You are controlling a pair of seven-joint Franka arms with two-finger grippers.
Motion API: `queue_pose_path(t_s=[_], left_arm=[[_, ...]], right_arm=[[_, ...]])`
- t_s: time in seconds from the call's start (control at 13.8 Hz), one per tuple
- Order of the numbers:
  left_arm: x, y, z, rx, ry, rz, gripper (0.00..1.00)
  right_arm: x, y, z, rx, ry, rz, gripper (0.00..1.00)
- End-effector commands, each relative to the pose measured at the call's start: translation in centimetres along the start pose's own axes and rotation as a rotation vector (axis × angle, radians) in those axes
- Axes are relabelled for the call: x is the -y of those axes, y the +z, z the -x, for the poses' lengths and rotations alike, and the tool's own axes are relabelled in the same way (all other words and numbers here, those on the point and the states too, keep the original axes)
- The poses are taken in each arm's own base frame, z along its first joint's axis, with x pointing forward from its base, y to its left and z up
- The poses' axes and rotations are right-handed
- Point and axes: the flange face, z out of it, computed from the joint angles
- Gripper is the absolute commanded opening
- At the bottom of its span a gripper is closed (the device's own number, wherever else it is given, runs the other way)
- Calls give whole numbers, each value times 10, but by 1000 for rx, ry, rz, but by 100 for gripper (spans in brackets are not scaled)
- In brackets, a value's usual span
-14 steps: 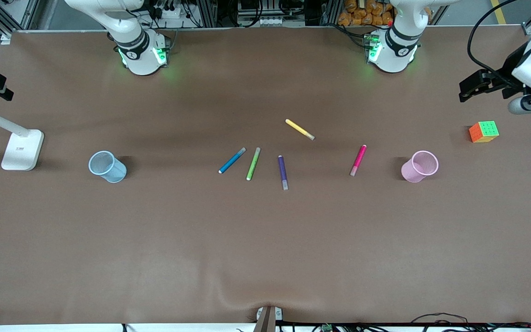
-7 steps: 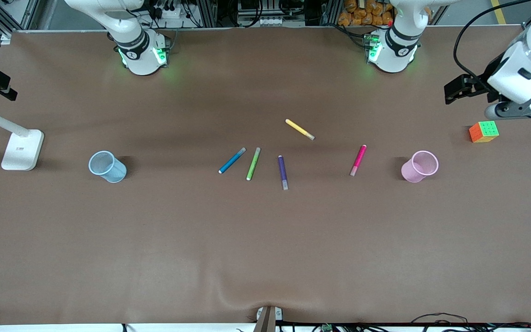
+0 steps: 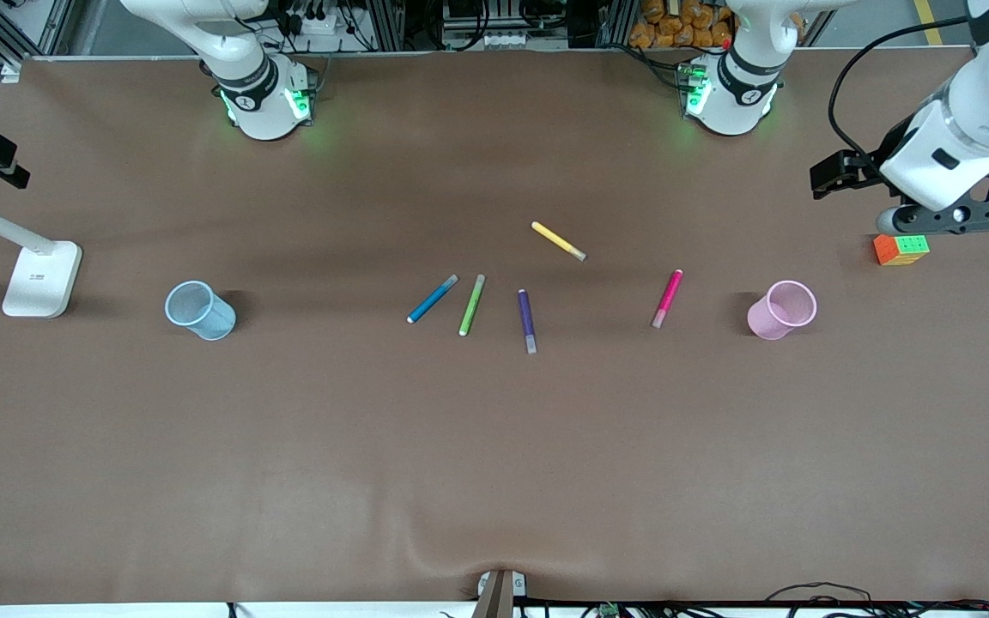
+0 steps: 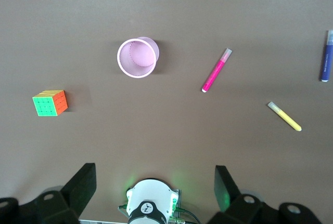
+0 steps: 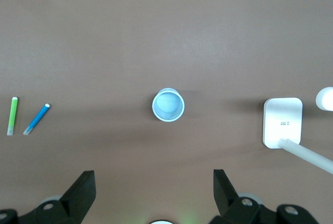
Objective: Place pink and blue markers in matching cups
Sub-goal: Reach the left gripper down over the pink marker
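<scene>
Across the middle of the front view we see five markers lying loose on the brown table (image 3: 494,481): the blue marker (image 3: 432,299) just beside a lime-green marker (image 3: 471,305), then a dark purple marker (image 3: 527,320), a yellow marker (image 3: 558,240) higher in the frame, and the pink marker (image 3: 667,298) apart from the rest, near the pink cup (image 3: 782,310). The blue cup (image 3: 199,310) stands at mid-left of the frame, well apart from the blue marker, with a white lamp base (image 3: 42,278) at the left edge. At upper right the left gripper (image 3: 838,172) hangs in the air above the table near a colour cube (image 3: 901,245). We find the right gripper at the far left edge in this view.

Looking down from the left wrist view, we see the left gripper (image 4: 155,182) with its dark fingers (image 4: 80,187) spread wide at the bottom of the frame and nothing between them. The pink cup (image 4: 137,57) stands upright at upper centre, the pink marker (image 4: 216,70) near it, the cube (image 4: 50,102) at mid-left, and the yellow marker (image 4: 284,116) and the purple one (image 4: 327,56) toward the right edge. Nothing lies between the pink marker and the pink cup.

From the right wrist view we see the right gripper (image 5: 154,186), fingers (image 5: 79,188) likewise wide apart and empty, over the blue cup (image 5: 168,105) at frame centre. The blue marker (image 5: 36,119) and the green one (image 5: 12,115) lie at mid-left, and the lamp base (image 5: 282,122) sits at mid-right.
</scene>
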Motion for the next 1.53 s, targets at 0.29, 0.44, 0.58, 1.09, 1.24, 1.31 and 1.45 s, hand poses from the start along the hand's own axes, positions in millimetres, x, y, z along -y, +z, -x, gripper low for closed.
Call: queue_pose_path(t_s=[0.29,0.44,0.58,1.09,1.24,1.31,1.45], left_arm=[[-29,56,-12,-49,12,-7,100],[-34,77,-20,-72,18,0,100],[-37,105,-29,-97,22,8,100],[-92,182,-41,-4,135,2,100],[-101,202,-43,51,146,-4,100],[-107,213,-44,72,150,-8,100],[-116,240,-50,119,172,-23,100]], right_arm=[[3,-3,-3,-6,9,-4,100],[4,6,-2,27,12,-6,100],[5,7,-2,34,8,-8,100],[0,9,1,53,17,-9,100],[0,11,-1,57,18,-8,100],[0,12,-2,57,16,-10,100],[0,11,-3,50,16,-9,100]])
